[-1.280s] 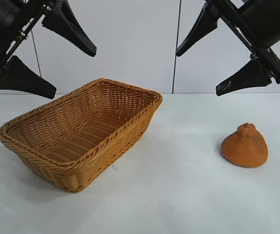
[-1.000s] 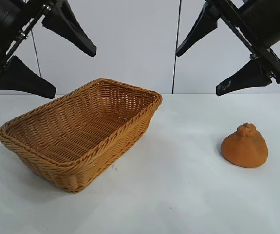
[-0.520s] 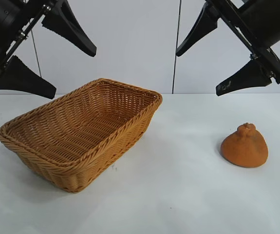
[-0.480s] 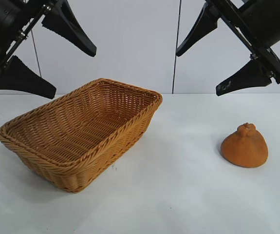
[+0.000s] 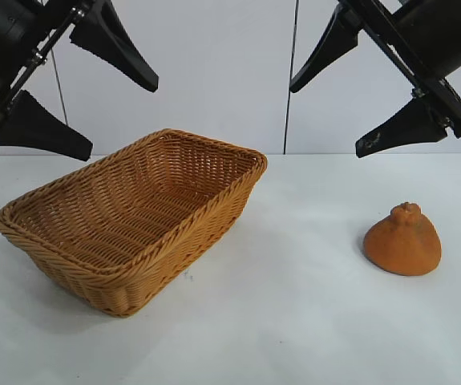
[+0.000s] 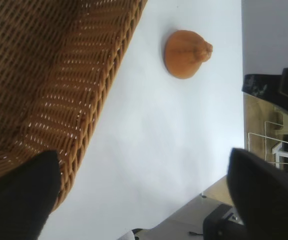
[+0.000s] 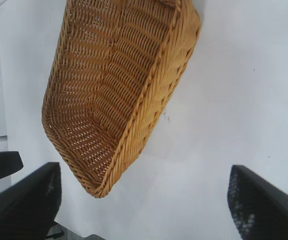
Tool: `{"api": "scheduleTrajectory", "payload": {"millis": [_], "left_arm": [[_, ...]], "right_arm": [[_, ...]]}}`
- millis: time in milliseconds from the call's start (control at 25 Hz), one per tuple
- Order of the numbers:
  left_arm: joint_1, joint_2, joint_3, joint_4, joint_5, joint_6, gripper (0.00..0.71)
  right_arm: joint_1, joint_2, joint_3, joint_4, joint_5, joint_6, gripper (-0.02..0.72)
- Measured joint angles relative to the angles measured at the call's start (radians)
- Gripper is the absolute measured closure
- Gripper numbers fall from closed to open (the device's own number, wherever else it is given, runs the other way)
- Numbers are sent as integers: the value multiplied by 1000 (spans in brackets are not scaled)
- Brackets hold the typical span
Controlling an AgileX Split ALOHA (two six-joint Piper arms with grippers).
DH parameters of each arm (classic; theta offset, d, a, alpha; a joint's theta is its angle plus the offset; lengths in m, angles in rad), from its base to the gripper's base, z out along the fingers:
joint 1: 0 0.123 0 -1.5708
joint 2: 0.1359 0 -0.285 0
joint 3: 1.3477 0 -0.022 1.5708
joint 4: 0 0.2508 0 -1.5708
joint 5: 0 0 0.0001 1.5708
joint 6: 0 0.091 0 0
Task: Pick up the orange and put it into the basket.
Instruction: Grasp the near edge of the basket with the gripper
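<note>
2 black grippers, left gripper (image 5: 86, 114) and right gripper (image 5: 326, 117), we see hanging wide open (empty) above the tan woven wicker basket (image 5: 183, 233) and the rough orange-brown knobby orange (image 5: 402, 241).

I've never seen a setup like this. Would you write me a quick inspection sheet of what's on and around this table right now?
Surface: white table, plain; one tiny dark speck near the basket.
Job's things: orange sits on the table at the right, apart from the basket, which holds nothing.
Clutter: nothing seen.
Grippers: left pincer hangs open above the basket's far left side; right pincer hangs open above the table, up and left of the orange. Neither holds anything.
Cables: dark ones beyond the table's edge.
Surroundings: white wall panels behind the table; beyond its edge the left wrist view shows a white wire rack.
</note>
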Motion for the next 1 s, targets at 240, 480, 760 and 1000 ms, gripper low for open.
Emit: {"api": "scheduleTrajectory", "payload": {"millis": [240, 480, 760, 1000], "left_arm": [[0, -122, 0, 288, 34, -291, 68], [-1, -215, 43, 451, 39, -633, 68], [-1, -228, 216, 559, -82, -1003, 68], [-1, -228, 272, 550, -180, -1046, 68]], "right_arm": [[0, 0, 0, -1, -2, 0, 85], [0, 0, 0, -1, -16, 0, 86], [0, 0, 0, -2, -18, 0, 86], [0, 0, 0, -2, -18, 0, 87]]}}
